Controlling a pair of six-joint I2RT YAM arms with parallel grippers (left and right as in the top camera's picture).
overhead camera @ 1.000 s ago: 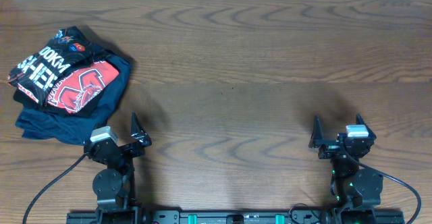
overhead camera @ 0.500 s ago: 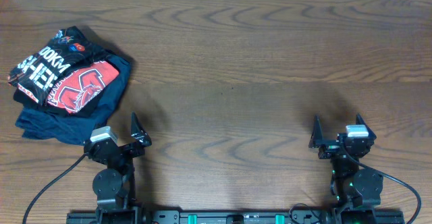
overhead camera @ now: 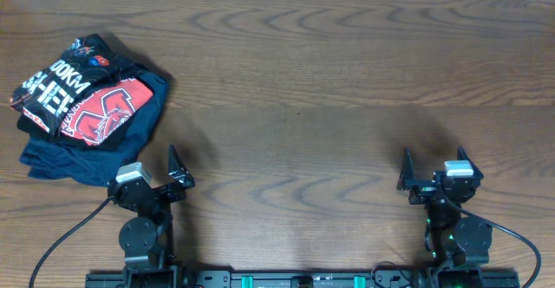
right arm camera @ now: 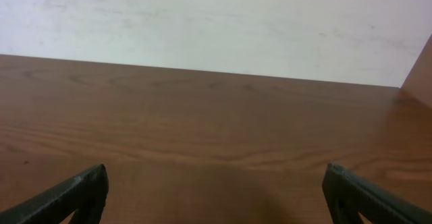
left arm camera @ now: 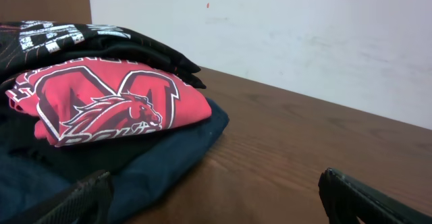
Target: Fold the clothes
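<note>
Up at the far left of the wooden table (overhead camera: 303,80), the black jersey (overhead camera: 61,84) lies crumpled atop a pile, overlapping a red T-shirt (overhead camera: 108,113) with a navy shirt (overhead camera: 87,162) underneath. Near the pile, the left gripper (left arm camera: 214,183) stands wide open; well apart, so does the right gripper (right arm camera: 214,177).

We see one pile at the far left of the surface (overhead camera: 329,80). The jersey (overhead camera: 54,90) lies on top, partly over the T-shirt (overhead camera: 108,114), and both lie on the bottom shirt (overhead camera: 65,162). The left gripper (overhead camera: 149,173) sits just before the pile, the right gripper (overhead camera: 434,168) well apart, near right.
</note>
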